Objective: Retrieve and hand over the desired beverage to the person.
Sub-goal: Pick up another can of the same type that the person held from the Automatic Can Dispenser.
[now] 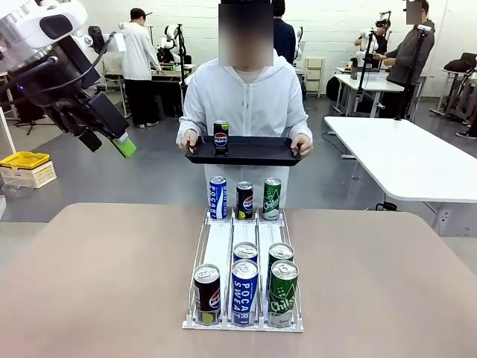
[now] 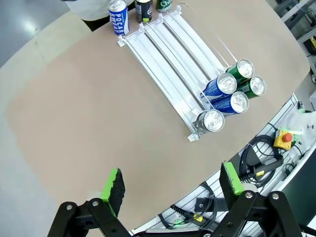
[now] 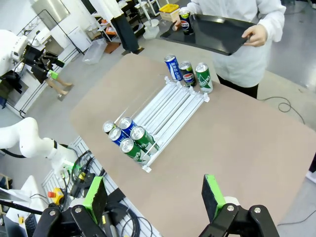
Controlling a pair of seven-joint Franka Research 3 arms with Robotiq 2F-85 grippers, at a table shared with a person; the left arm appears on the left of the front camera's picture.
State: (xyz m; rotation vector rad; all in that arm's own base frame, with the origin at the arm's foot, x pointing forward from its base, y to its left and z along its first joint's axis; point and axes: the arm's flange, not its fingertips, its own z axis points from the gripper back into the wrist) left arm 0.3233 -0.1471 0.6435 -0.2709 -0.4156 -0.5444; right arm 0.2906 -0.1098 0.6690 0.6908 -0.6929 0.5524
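The person (image 1: 246, 97) in a pale hooded sweatshirt stands at the far side, holding a black tray (image 1: 261, 153) with both hands. A black Pepsi can (image 1: 221, 137) stands upright on the tray's left part; the tray (image 3: 217, 34) and can (image 3: 185, 20) also appear in the right wrist view. My left gripper (image 1: 119, 143) hangs high at the left, away from the table; its fingers (image 2: 113, 185) are spread open with nothing between them. My right gripper (image 3: 154, 192) is open and empty too, high above the table's near corner.
A white wire rack (image 1: 220, 246) lies mid-table. At its near end stand a Pepsi (image 1: 207, 294), a Pocari Sweat (image 1: 244, 292) and a green can (image 1: 282, 293), with two more behind. Three cans (image 1: 244, 200) stand at its far end. A white table (image 1: 402, 153) is at right.
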